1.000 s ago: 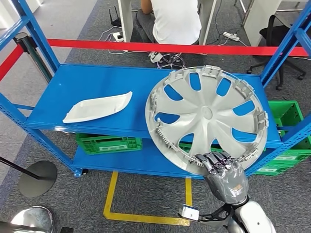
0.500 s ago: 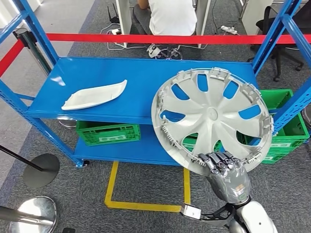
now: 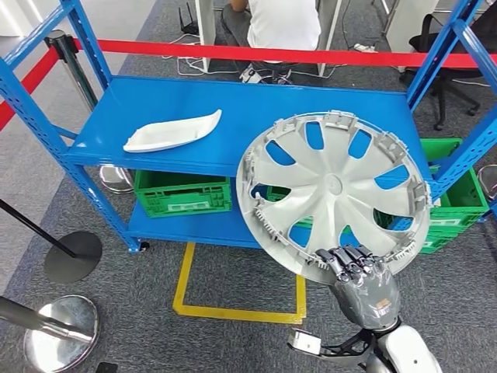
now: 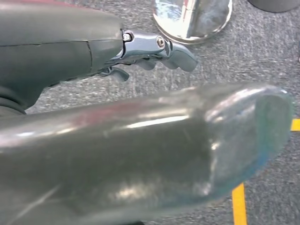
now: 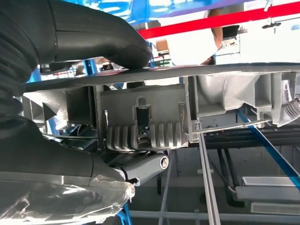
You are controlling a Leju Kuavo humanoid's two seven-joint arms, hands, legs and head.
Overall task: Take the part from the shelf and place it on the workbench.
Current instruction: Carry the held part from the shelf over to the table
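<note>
The part is a large silver wheel cover (image 3: 334, 190) with several spokes, held tilted in front of the blue shelf (image 3: 246, 116), clear of its top board. My right hand (image 3: 357, 284) grips its near rim from below. In the right wrist view the thumb (image 5: 99, 40) lies over the wheel cover's rim (image 5: 148, 117) and the fingers press from the other side. My left hand (image 4: 88, 93) hangs over the grey carpet and holds nothing, its fingers (image 4: 159, 47) loosely extended.
A white curved trim piece (image 3: 173, 132) lies on the shelf's left half. Green crates (image 3: 182, 194) sit on the lower board. Red barrier tape (image 3: 264, 54) runs behind, with a seated person (image 3: 284, 23) beyond. Stanchion bases (image 3: 73, 256) stand at left; yellow floor tape (image 3: 234, 311) marks the carpet.
The whole view has shifted: the shelf now sits farther off and more to the right. The wheel cover stays in my right hand and has come off the top board.
</note>
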